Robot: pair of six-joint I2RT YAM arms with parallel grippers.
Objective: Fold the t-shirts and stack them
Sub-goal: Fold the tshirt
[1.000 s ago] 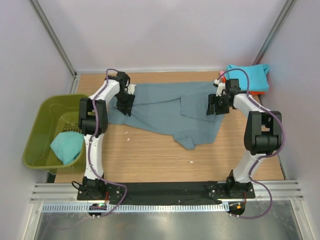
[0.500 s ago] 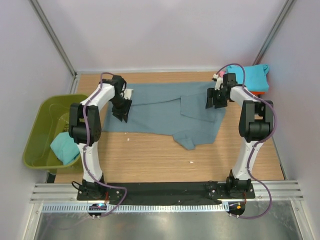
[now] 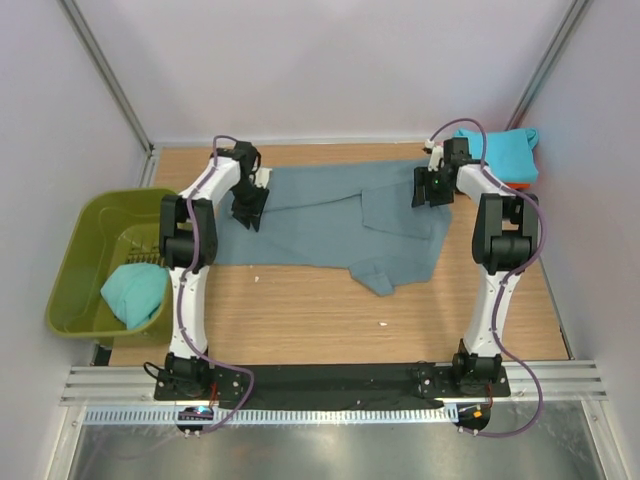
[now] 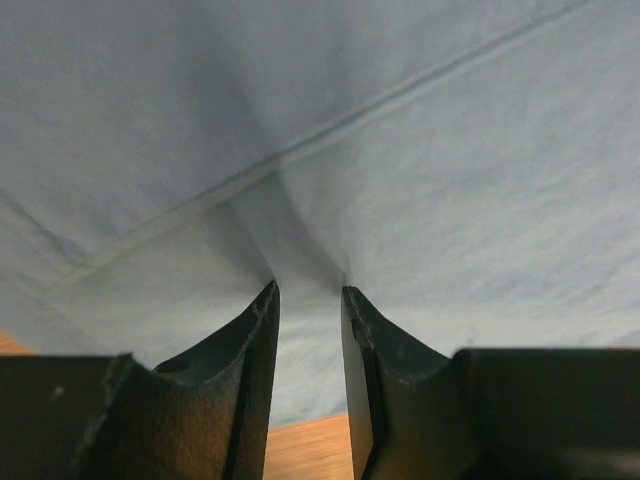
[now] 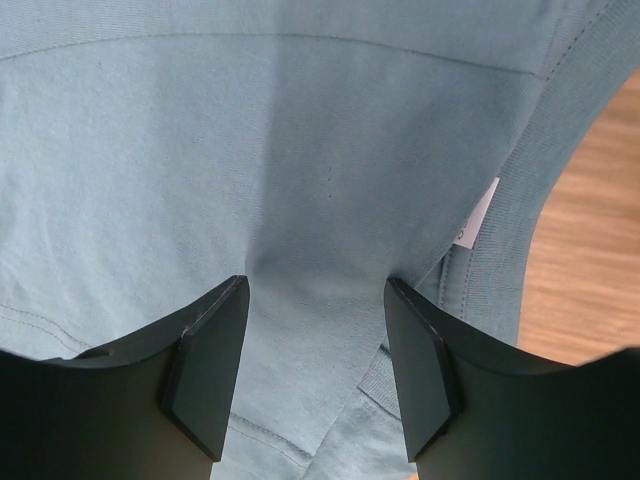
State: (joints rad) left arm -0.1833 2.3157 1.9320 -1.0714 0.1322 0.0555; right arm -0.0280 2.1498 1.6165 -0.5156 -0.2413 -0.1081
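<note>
Pale walls close in a light wooden table (image 3: 300,320), and the large slate blue-grey soft cloth t-shirt (image 3: 330,215) lies spread on its far half. Its long axis goes from your left to your right, so the cloth stretches between the two arms. The left tool (image 4: 308,292) sits at the left end of the shirt. Its two dark fingers stand close together and press on the cloth beside a seam line. The right tool (image 5: 315,285) sits at the right end, near the ribbed collar and the small white neck label (image 5: 482,212). Its fingers stand wider, and creases run into the gap, but I judge that it grips nothing.

A loose part of the shirt hangs toward the near side, so any fold probably goes that way. The cloth is matte, limp and wrinkles easily.

Folded turquoise t-shirts (image 3: 500,150) wait in the far right corner, just beside the right arm. Another turquoise t-shirt (image 3: 133,293) lies in the olive-green plastic tub (image 3: 75,270) at the left.
</note>
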